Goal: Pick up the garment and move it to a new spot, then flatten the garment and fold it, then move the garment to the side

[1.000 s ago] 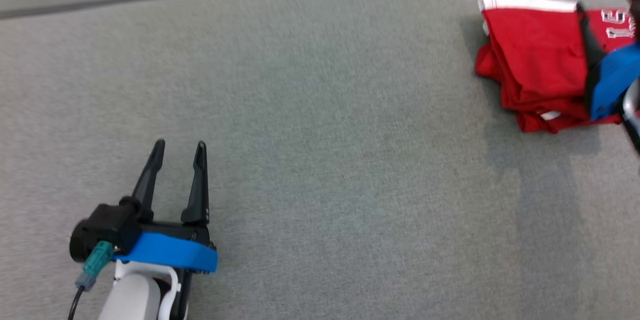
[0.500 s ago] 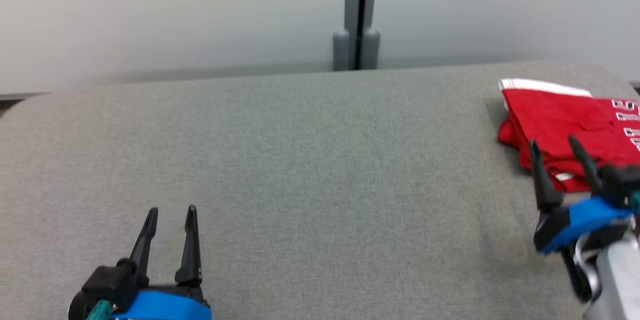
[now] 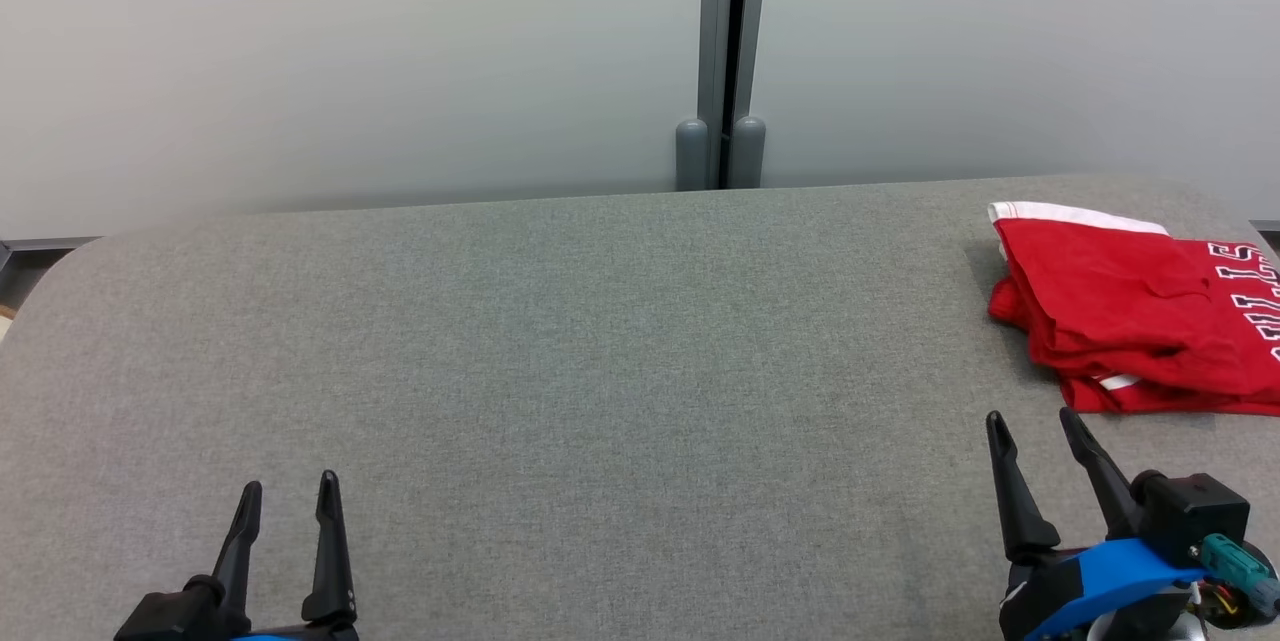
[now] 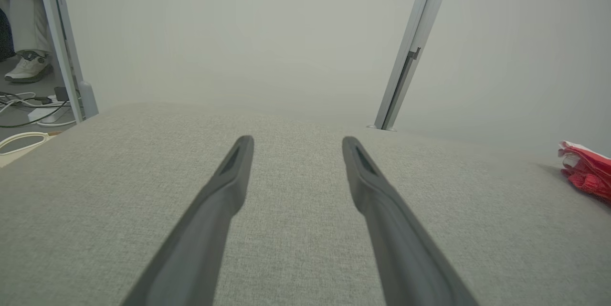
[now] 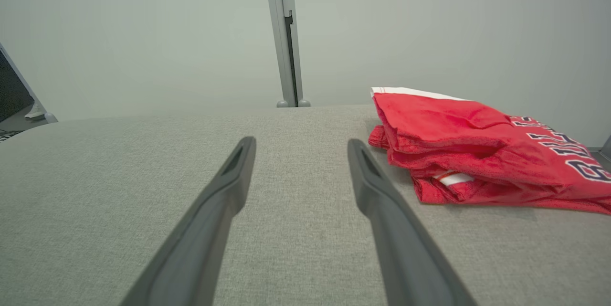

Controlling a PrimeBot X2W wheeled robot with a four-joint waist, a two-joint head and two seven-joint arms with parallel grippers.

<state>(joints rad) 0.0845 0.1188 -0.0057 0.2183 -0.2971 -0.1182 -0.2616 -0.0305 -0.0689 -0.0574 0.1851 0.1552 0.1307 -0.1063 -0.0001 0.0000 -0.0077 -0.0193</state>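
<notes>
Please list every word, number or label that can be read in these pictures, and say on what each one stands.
"BULLS": on the folded red garment, in dark letters with white outlines. They are seen at a slant and the reading is probable, not certain. In the head view the picture's edge cuts off part of the word.
No other text can be read.

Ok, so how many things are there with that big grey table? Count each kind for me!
Grey table: 1
Red garment, folded, lying on the table: 1
Pairs of robot jaws: 2, on the left gripper and the right gripper, both open and holding nothing
Total: 4
</notes>
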